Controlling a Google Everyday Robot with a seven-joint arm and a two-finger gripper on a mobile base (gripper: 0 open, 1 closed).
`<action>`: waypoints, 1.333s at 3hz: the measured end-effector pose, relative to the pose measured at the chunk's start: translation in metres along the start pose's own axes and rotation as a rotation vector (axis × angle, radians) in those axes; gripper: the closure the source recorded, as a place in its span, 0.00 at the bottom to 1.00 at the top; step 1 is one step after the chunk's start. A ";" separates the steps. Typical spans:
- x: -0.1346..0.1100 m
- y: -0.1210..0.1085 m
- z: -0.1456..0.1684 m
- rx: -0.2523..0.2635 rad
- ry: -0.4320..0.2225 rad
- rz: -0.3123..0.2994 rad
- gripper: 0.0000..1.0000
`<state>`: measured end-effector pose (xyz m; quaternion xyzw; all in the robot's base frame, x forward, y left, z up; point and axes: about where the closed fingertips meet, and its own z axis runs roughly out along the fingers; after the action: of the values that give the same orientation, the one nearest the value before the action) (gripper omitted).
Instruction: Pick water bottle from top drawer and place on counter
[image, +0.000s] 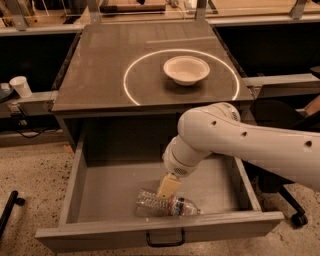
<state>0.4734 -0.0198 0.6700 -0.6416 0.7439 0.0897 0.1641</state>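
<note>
The water bottle (152, 203) lies on its side near the front of the open top drawer (112, 187), with its white cap pointing right. My gripper (168, 187) reaches down into the drawer from the right. Its tan tip is right over the bottle's middle and touches or nearly touches it. My white arm (240, 137) crosses the drawer's right half. The counter (100, 65) with the white circle lies above the drawer.
A white bowl (186, 69) sits inside the circle on the counter. A white paper cup (20, 86) stands on a ledge at the left. The drawer's black handle (165, 241) is on the front panel. A black chair base (296, 218) stands at the right.
</note>
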 end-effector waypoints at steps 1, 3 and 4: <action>-0.003 0.004 0.014 -0.035 -0.016 -0.008 0.25; 0.002 0.014 0.047 -0.103 -0.017 -0.018 0.29; 0.005 0.017 0.060 -0.113 -0.012 -0.020 0.29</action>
<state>0.4642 -0.0011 0.6112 -0.6566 0.7303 0.1339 0.1328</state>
